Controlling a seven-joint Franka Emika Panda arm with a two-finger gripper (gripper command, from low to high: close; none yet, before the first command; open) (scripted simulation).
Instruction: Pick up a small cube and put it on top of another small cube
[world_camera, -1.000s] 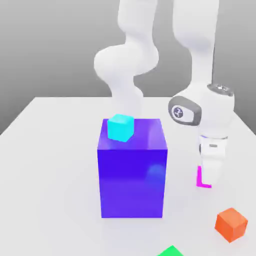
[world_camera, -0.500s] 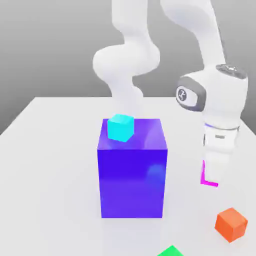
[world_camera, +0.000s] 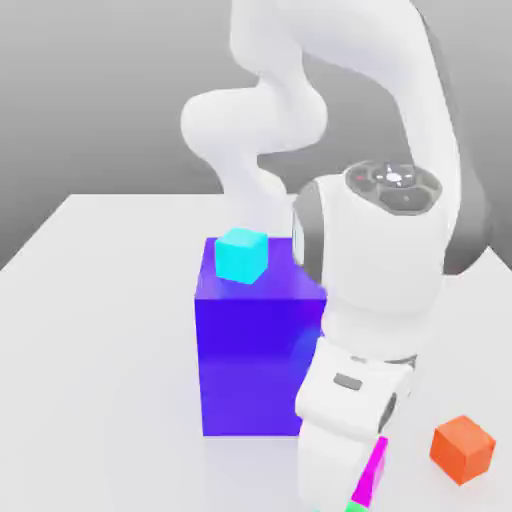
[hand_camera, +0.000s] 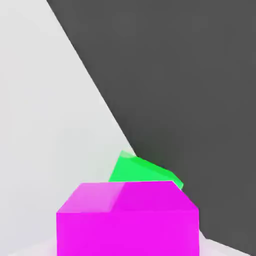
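Note:
My gripper (world_camera: 358, 482) hangs low at the front of the table, in front of the big block, shut on the small magenta cube (world_camera: 373, 468). The white hand covers most of that cube in the exterior view. A sliver of the small green cube (world_camera: 355, 507) shows just below the magenta one at the picture's lower edge. In the hand view the magenta cube (hand_camera: 127, 220) is close up, with the green cube (hand_camera: 142, 172) just beyond it, near the table's edge. Whether the two cubes touch I cannot tell.
A big blue-purple block (world_camera: 250, 340) stands mid-table with a cyan cube (world_camera: 242, 254) on top. An orange cube (world_camera: 462, 448) lies on the white table (world_camera: 100, 330) at the exterior view's right. The table's edge runs close behind the green cube.
The arm has swung from the exterior view's right toward the front, carrying the magenta cube off the table to just above the green cube. The jaws stayed shut.

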